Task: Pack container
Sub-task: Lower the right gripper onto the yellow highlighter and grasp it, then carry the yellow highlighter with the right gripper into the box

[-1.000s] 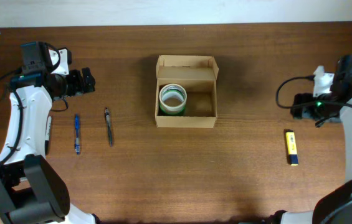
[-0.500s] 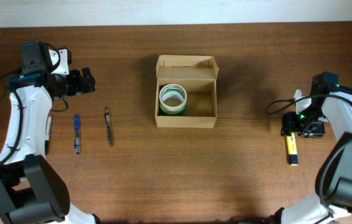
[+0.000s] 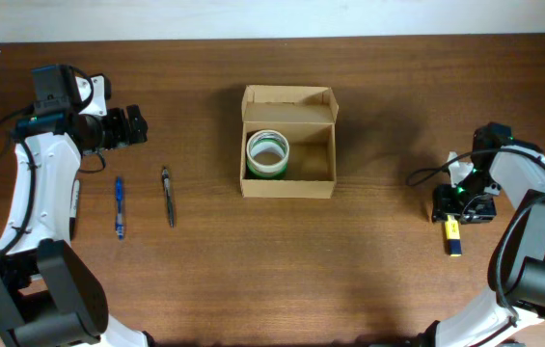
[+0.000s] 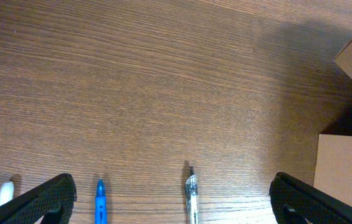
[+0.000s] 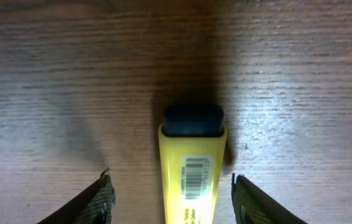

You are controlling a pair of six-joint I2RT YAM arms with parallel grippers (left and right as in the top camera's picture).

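Nearest the front edge of the brown wooden tabletop, on the right, lies a yellow marker with a dark cap, running front to back. The right gripper hangs over its far, capped end. In the right wrist view its jaws are only partly open, one finger on each side of the yellow marker, and neither touches it.

Further back on the left a blue pen and a clear pen lie side by side, apart and roughly parallel. A white pen sits left of them, partly hidden by the left arm.

Beyond these, at the middle of the tabletop, stands the container, open, with its lid flap folded back on the far side. A tape roll lies flat in its left half, and the right half shows bare cardboard.

Farthest back on the left, the left gripper hovers above the wood with its jaws released and nothing between them.
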